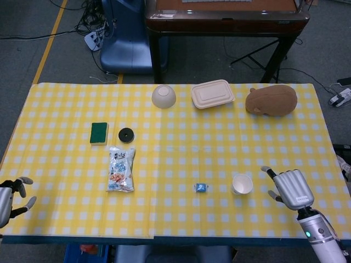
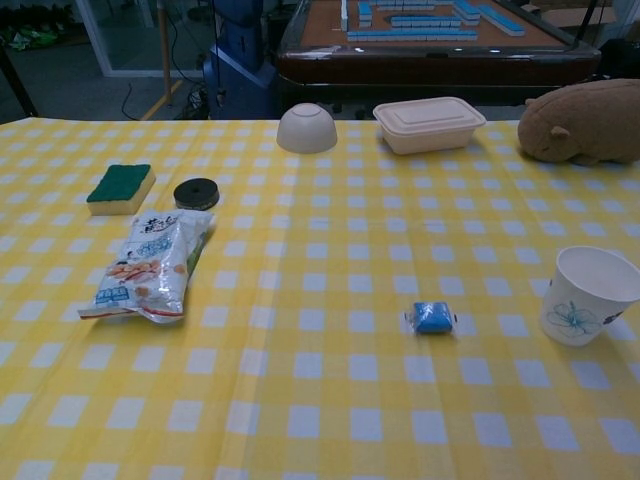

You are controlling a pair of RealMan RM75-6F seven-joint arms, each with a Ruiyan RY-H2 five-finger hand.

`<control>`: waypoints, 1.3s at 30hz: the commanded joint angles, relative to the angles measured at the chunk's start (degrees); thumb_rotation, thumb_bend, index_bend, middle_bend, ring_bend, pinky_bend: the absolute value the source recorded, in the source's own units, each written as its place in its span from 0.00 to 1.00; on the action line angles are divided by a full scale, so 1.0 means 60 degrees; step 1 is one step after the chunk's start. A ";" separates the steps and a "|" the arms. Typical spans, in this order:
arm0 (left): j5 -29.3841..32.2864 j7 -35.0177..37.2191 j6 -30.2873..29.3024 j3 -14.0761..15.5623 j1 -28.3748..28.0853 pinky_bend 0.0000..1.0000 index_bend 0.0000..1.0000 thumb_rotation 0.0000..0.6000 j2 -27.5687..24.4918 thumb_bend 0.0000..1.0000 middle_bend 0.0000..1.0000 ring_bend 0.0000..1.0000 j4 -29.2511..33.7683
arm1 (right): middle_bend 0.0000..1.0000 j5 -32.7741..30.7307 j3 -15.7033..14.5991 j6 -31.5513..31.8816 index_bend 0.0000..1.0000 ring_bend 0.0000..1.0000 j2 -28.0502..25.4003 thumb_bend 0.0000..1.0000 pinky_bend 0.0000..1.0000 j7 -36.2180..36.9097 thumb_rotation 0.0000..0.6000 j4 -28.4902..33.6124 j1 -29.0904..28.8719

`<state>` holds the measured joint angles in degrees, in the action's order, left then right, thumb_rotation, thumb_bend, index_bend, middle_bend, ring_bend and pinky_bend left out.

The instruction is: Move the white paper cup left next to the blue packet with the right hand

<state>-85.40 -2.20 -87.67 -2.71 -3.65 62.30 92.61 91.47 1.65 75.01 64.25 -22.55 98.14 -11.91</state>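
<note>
Yellow-checked desk [image 1: 175, 137] is seen with the white paper cup [image 1: 242, 184] upright near its front edge, the blue packet [image 1: 201, 188] near it on its left. The right hand [image 1: 290, 187] is held just right of the cup, apart from it, fingers [image 1: 267, 170] spread, nothing gripped. The cup lies left of those fingers. The left hand [image 1: 8, 196], far off at the opposite corner, is seen loosely open, empty.

My right hand [image 1: 290, 188] wears a pale silver-grey back plate with a small dark marking, and its fingers are dark with grey tips. Its wrist is a metallic cylinder carrying a small green light. My left hand [image 1: 10, 195] shows matching silver casing and grey-tipped fingers.
</note>
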 commanded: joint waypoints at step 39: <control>-0.0033 0.0512 -0.0293 -0.0084 0.0213 0.62 0.53 1.00 -0.0295 0.25 0.62 0.49 0.0095 | 1.00 -0.3653 -0.0060 -0.2602 0.22 1.00 0.1016 0.00 1.00 -0.5260 1.00 0.1901 -0.2289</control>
<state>-85.60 0.88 -89.42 -3.22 -2.37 60.52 93.18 69.77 1.37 59.41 70.20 -53.92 109.60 -25.45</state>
